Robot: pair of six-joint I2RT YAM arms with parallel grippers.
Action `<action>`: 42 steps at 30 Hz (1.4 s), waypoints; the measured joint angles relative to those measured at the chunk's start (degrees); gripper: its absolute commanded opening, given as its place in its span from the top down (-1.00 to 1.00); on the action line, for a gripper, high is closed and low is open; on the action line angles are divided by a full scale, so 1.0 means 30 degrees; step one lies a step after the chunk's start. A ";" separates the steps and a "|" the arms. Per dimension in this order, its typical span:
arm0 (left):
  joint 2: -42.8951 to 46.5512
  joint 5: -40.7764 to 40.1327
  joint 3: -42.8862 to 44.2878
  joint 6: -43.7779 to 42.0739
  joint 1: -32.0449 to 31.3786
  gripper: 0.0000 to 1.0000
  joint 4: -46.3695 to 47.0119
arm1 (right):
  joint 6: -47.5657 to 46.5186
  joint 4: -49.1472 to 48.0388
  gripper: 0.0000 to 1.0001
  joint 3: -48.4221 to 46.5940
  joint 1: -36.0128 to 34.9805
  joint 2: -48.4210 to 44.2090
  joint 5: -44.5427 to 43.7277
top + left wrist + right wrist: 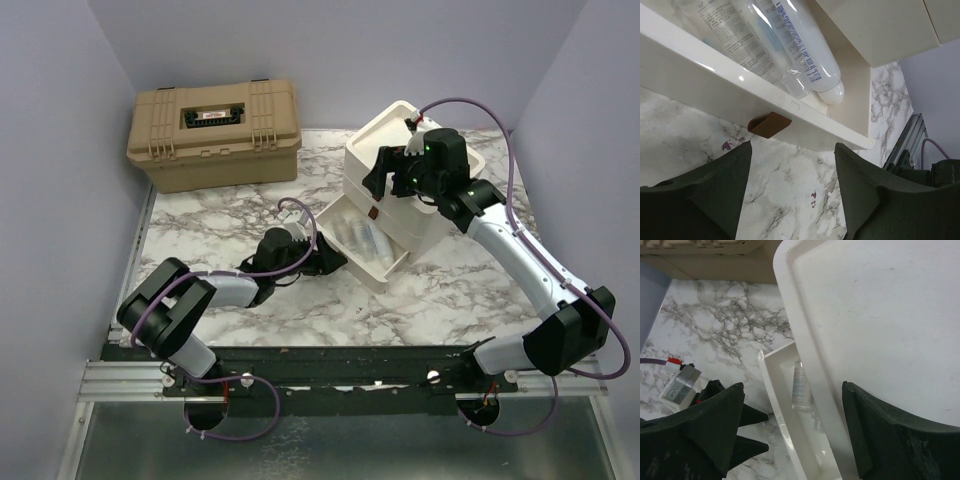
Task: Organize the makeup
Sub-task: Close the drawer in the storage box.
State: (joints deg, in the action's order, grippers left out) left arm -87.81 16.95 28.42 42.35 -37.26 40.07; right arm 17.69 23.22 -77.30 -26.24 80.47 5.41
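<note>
- Two grippers are stationed at the cream drawer unit (385,128), which stands on the marble table (230,215) to the right of the closed tan toolbox (213,135).
- The lower drawer (395,270) is drawn out from the unit, so its contents are exposed from above.
- The right gripper (792,386) is held over the unit's flat top with jaws parted and nothing between them. It is judged to be placed there to steady the unit.
- The left gripper (792,147) is set low at the drawer front, jaws parted, nothing clamped.
- The slim tubes (795,45) are laid side by side in the drawer. No other makeup is seen.
- The brown pull tab (769,124) is framed just above the left jaws, untouched. It is judged to be the next contact, for moving the drawer.
</note>
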 measured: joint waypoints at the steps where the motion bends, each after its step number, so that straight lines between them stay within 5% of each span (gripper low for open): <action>1: -0.0270 0.0000 0.0160 -0.0058 -0.0007 -0.33 0.0189 | -0.0015 -0.0007 -0.70 0.0000 0.0000 0.0000 0.0277; 11: -0.2477 -0.0685 0.0889 0.0401 -0.0255 -0.24 0.2273 | 0.0605 -0.1326 -0.70 0.1064 0.0204 -0.0517 0.0976; 26: -0.6739 -0.1093 0.3439 0.1770 -0.0437 0.44 0.6499 | 0.1413 -0.2317 -0.70 0.1581 0.0415 -0.0612 0.1523; 42: -1.1737 -0.0801 0.8969 0.2382 -0.0663 0.46 0.7628 | 0.1756 -0.2608 -0.70 0.1683 0.0503 -0.0605 0.1647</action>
State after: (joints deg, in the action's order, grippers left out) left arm -123.02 14.55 55.33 49.50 -39.24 62.96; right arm 22.96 15.40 -72.25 -24.73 78.65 10.35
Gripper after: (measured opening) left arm 0.266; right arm 0.850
